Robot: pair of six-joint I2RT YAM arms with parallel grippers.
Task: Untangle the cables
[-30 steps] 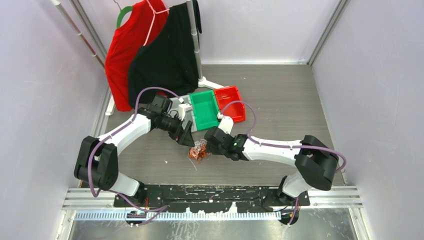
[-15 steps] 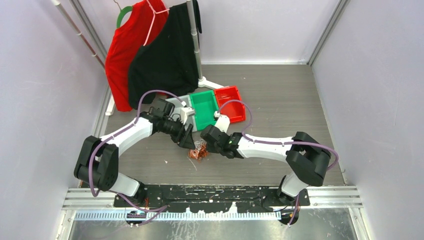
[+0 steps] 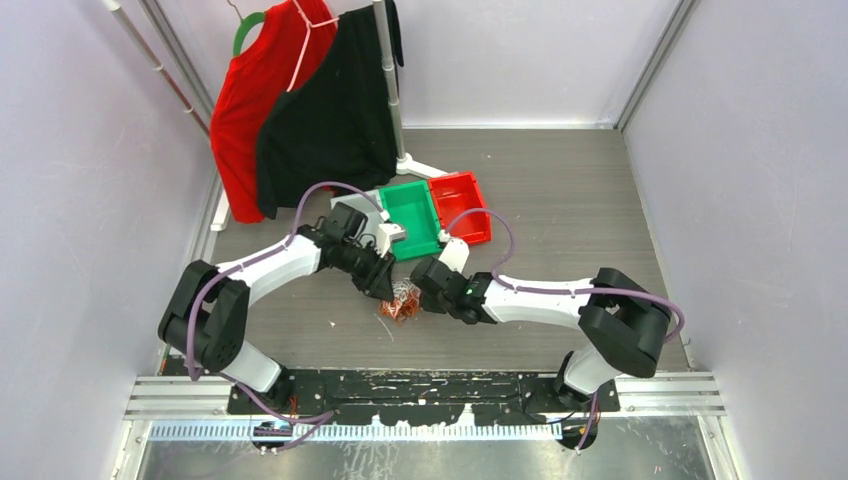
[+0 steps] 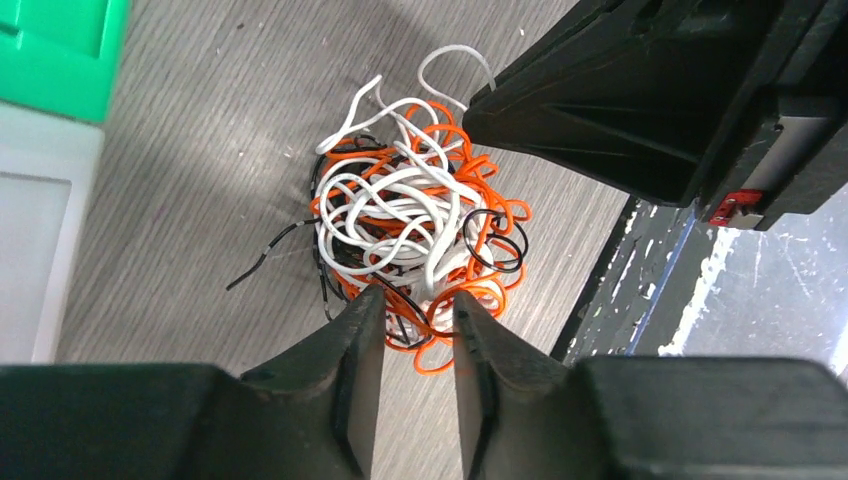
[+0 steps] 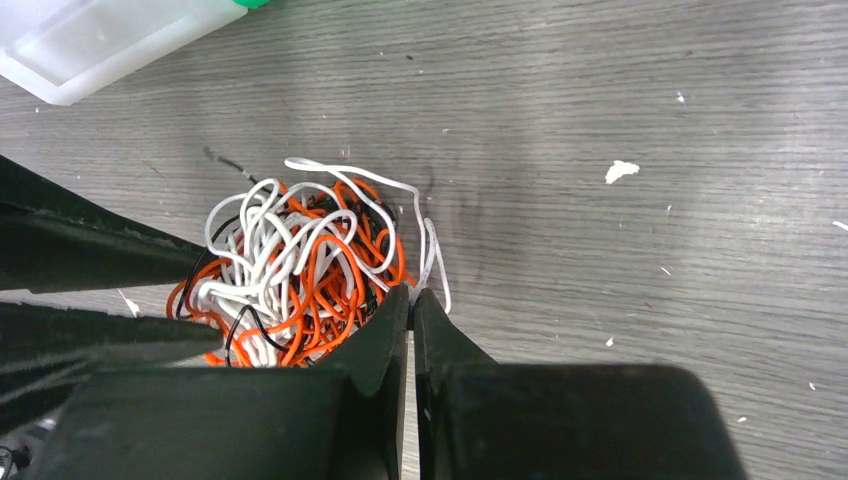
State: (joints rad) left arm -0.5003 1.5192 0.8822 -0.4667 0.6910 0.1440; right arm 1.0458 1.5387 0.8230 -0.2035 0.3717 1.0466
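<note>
So far: no strand is separated yet; I judge the job to be at its very start.
Tabletop: the grey wood-grain tabletop (image 3: 570, 200) carries everything, and the work sits just toward 6 o'clock of its middle.
Left arm: the black two-finger left end effector (image 4: 415, 310) is at the bundle's 10 o'clock side in the overhead view. Its fingers stand slightly apart with orange loops in the gap, not visibly clamped.
Right arm: the black two-finger right end effector (image 5: 411, 300) reaches in from 3 o'clock with its fingers pressed together at the bundle's rim. I cannot tell whether the white strand beside them is pinched.
Bin: a green plastic bin (image 3: 410, 220) lies at 12 o'clock of the bundle, apart from it.
Cables: the thin orange, white and black cables (image 4: 410, 230) form one tight ball between both end effectors, all colours interlaced.
Loose end: a single black tail (image 4: 250, 270) pokes out.
Left to do: essentially everything, as each colour needs drawing free.
</note>
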